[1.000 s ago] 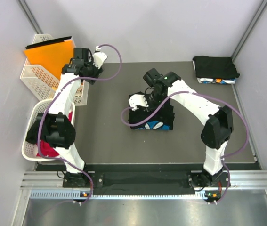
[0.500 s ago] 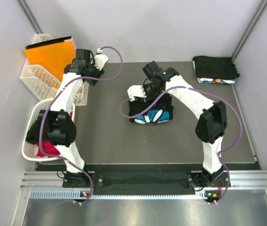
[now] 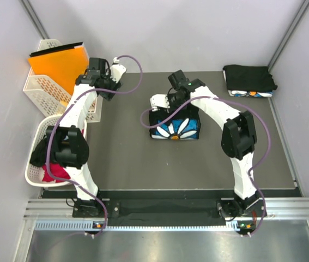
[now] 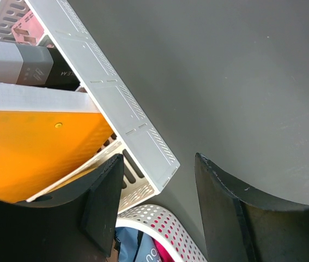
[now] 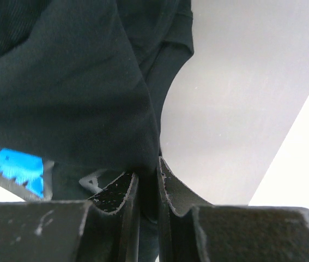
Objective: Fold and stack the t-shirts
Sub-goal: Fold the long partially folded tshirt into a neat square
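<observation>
In the top view a black t-shirt with a white-and-blue flower print lies folded in the middle of the table. My right gripper is shut on its far edge. The right wrist view shows black cloth pinched between the fingers of the right gripper, with a patch of blue print at the left. A folded stack of t-shirts sits at the back right corner. More t-shirts, red and dark, fill the round basket. My left gripper hovers open and empty by the baskets.
An orange folder stands in a white lattice basket at the back left. A round white basket sits nearer at the left edge. Between the left gripper's fingers I see the lattice basket's corner and the round basket's rim.
My right gripper has drawn the black t-shirt's edge towards the back, and the flower print now shows fully on top. The left arm has barely moved.
</observation>
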Motion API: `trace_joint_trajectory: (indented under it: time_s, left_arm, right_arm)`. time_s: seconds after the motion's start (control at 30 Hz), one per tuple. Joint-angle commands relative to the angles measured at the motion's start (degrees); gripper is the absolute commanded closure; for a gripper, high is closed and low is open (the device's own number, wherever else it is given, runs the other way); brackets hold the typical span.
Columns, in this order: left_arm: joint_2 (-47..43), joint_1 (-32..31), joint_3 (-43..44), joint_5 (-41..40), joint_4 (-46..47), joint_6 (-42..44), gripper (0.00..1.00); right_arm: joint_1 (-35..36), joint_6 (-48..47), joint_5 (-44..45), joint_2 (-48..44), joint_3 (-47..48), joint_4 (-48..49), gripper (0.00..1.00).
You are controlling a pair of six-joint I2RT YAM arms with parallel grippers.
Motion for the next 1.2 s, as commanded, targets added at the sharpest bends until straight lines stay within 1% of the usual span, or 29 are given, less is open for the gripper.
trace_joint_trajectory:
  time_s: [0.0,0.13,0.2,0.23,0.27,0.33,0.4,0.43,0.53,0.63,0.77,0.8,0.87,0.9,0.93,0.97,1.0,1.03,1.07,1.1,1.13,1.17]
  left_arm:
    - [-0.59,-0.22,1.8,0.74,-1.29,-0.27,0.4]
    - [-0.59,-0.22,1.89,0.92,-1.29,-0.01,0.4]
    - [-0.42,-0.22,1.89,0.92,-1.2,0.08,0.4]
    - [-0.24,-0.22,2.06,0.92,-1.29,0.26,0.4]
    - [-0.15,-0.22,2.15,1.01,-1.2,0.26,0.4]
    - [-0.07,-0.22,2.07,1.27,-1.29,0.26,0.4]
    - [-0.15,-0.22,1.8,1.53,-1.11,0.26,0.4]
    - [-0.07,-0.22,1.54,1.71,-1.11,0.43,0.4]
    - [0.02,-0.22,1.27,1.88,-0.76,0.7,0.4]
    - [0.2,-0.31,1.19,2.06,-0.33,0.79,0.4]
    - [0.2,-0.22,1.19,2.32,0.03,1.31,0.4]
    - [0.2,-0.22,1.19,2.32,0.2,1.66,0.4]
    - [0.02,-0.22,1.27,2.32,0.29,1.84,0.4]
    - [-0.06,-0.22,1.36,2.93,0.38,2.02,0.42]
    - [-0.41,-0.22,1.88,4.07,0.03,2.37,0.51]
    - [-0.68,-0.22,2.15,6.52,-0.67,2.98,0.61]
    - [-1.11,-0.22,2.33,10.89,-1.54,3.68,0.7]
    - [-1.9,-0.22,2.59,13.98,-1.9,3.77,1.0]
    - [-2.26,-0.31,2.77,16.54,-2.34,3.69,1.0]
    - [-2.61,-0.4,3.12,19.17,-3.04,3.43,1.0]
    - [-3.05,-0.57,3.38,24.33,-3.39,2.99,1.0]
    - [-3.31,-0.92,3.38,26.65,-3.4,2.46,1.0]
  right_arm:
    - [-0.96,1.03,-0.21,1.29,0.25,7.73,1.0]
    - [-0.96,2.0,0.5,2.51,-0.98,13.18,0.99]
    - [-0.96,2.17,1.64,3.22,-0.9,15.02,0.87]
    - [-0.96,2.35,2.25,4.18,-0.72,15.47,0.7]
    - [-0.96,2.61,3.91,4.62,-0.9,16.26,0.64]
    - [-1.05,3.75,5.33,5.41,-1.77,19.68,0.56]
    - [-1.05,5.07,7.17,5.33,-3.26,24.76,0.53]
    - [-1.05,5.42,7.0,5.16,-3.71,25.22,0.48]
    - [-1.14,7.18,8.83,4.8,-4.24,29.0,0.47]
    - [-1.31,8.68,10.87,4.1,-4.06,31.73,0.47]
    - [-1.4,10.17,10.87,1.47,-3.54,29.81,0.49]
    - [-1.49,11.13,10.61,0.42,-3.01,27.62,0.5]
    - [-1.93,12.8,9.47,-0.47,-2.92,25.68,0.58]
    - [-2.19,14.64,9.11,-0.82,-3.44,24.1,0.64]
    - [-2.89,15.61,8.94,-1.52,-4.23,24.09,0.87]
    - [-3.42,16.49,8.33,-1.87,-5.02,24.0,0.95]
    - [-3.86,18.41,8.15,-2.05,-6.42,24.26,1.0]
    - [-4.38,20.0,7.97,-2.4,-6.7,24.26,1.0]
    - [-5.69,21.58,5.79,-2.58,-6.44,23.65,1.0]
    - [-6.4,25.51,3.94,-2.67,-5.22,21.3,1.0]
    - [-8.41,27.99,1.66,-3.36,-4.86,20.23,1.0]
    - [-9.65,30.54,-3.93,-3.98,-4.42,19.17,1.0]
